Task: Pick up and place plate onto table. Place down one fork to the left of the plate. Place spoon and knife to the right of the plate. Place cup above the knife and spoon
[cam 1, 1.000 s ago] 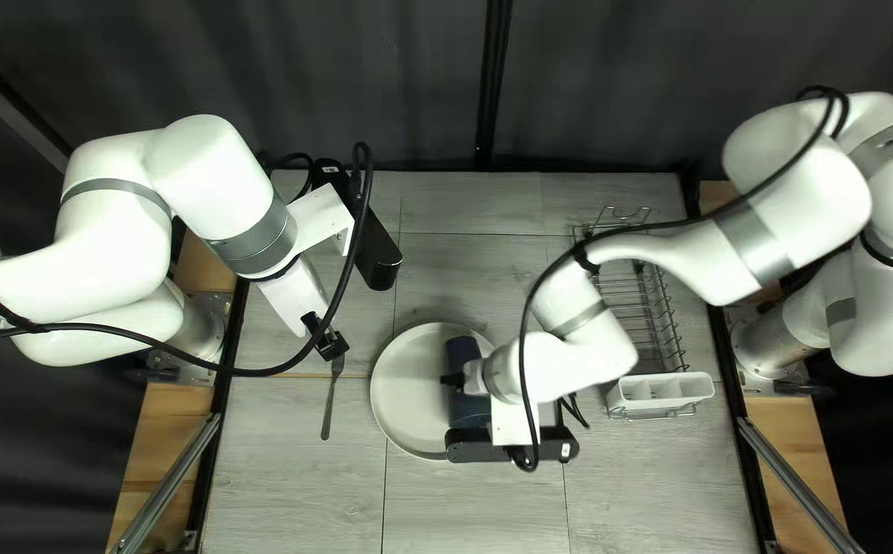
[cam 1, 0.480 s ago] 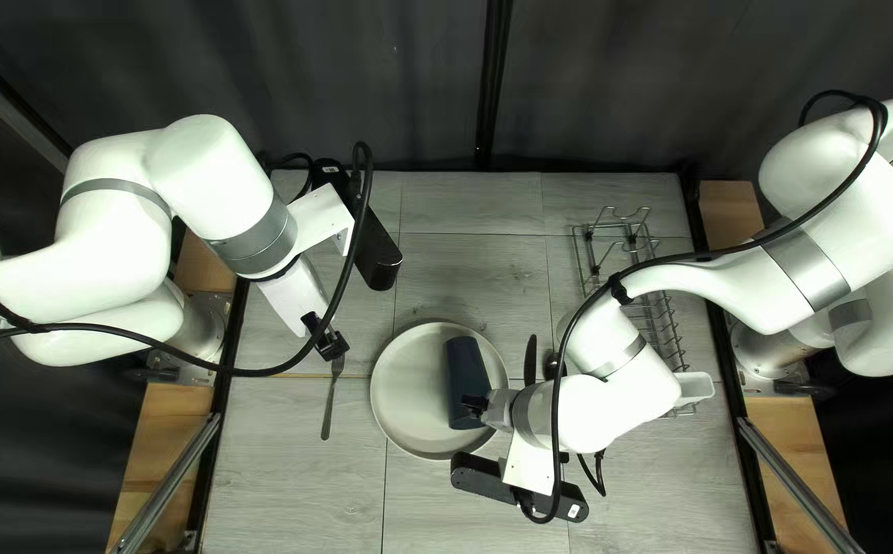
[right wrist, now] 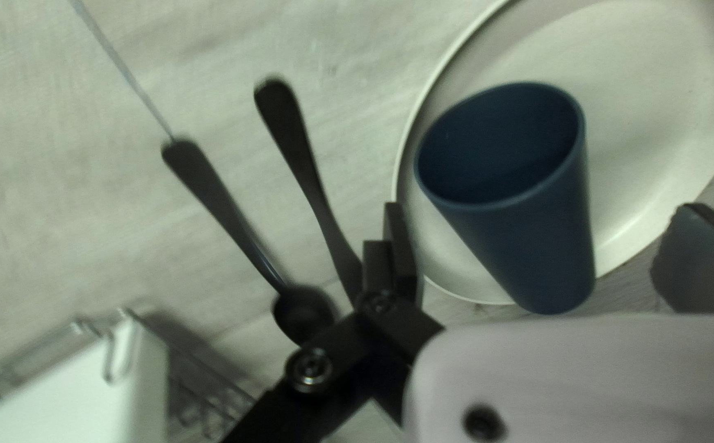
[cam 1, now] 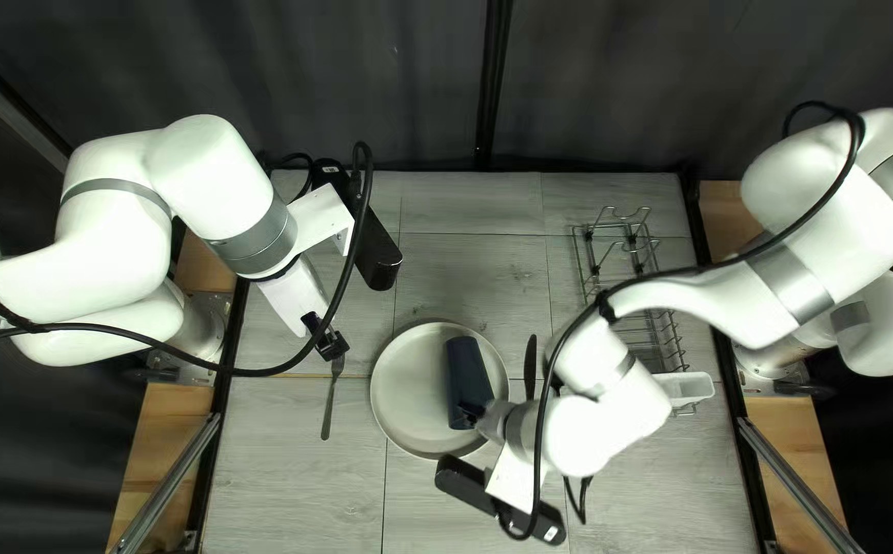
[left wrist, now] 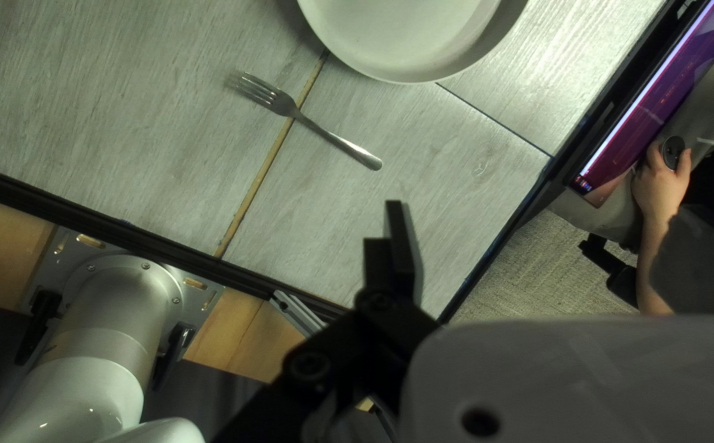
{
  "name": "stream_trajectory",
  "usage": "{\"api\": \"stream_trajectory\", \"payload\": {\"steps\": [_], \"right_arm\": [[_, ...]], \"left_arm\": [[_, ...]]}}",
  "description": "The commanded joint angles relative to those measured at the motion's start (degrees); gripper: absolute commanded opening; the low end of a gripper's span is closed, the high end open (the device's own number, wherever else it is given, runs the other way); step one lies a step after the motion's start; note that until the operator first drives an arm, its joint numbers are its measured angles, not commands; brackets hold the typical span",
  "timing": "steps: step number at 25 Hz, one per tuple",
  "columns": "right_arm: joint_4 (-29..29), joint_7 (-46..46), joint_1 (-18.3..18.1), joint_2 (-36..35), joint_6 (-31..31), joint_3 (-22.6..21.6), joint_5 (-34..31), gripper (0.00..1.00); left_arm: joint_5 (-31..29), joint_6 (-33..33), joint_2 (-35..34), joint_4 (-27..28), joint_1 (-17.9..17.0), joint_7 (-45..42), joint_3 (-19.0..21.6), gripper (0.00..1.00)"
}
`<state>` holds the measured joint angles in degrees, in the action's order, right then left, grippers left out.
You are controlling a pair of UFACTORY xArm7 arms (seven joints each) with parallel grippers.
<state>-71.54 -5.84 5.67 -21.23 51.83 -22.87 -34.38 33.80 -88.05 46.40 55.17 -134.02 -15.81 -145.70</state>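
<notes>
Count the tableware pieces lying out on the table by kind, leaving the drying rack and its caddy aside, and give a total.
Plate: 1
Fork: 1
Knife: 1
Spoon: 1
Cup: 1
Total: 5

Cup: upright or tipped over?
Tipped. The cup lies on its side on the plate; from above, its side wall shows full length across the plate's right half.

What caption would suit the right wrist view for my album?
Blue cup on a white plate, spoon and knife beside it.
</notes>
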Motion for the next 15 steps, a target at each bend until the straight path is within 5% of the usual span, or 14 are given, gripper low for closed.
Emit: {"api": "stream_trajectory", "payload": {"steps": [1,15], "right_arm": [[-1.3,14.5,4.4,-2.7,1.8,4.0,-6.1,1.0],[-11.1,28.6,10.7,-11.6,12.6,8.9,-11.8,1.0]], "left_arm": [[0.0,0.0,0.0,0.0,0.0,0.0,0.0,1.0],[0.0,0.0,0.0,0.0,0.0,0.0,0.0,1.0]]}}
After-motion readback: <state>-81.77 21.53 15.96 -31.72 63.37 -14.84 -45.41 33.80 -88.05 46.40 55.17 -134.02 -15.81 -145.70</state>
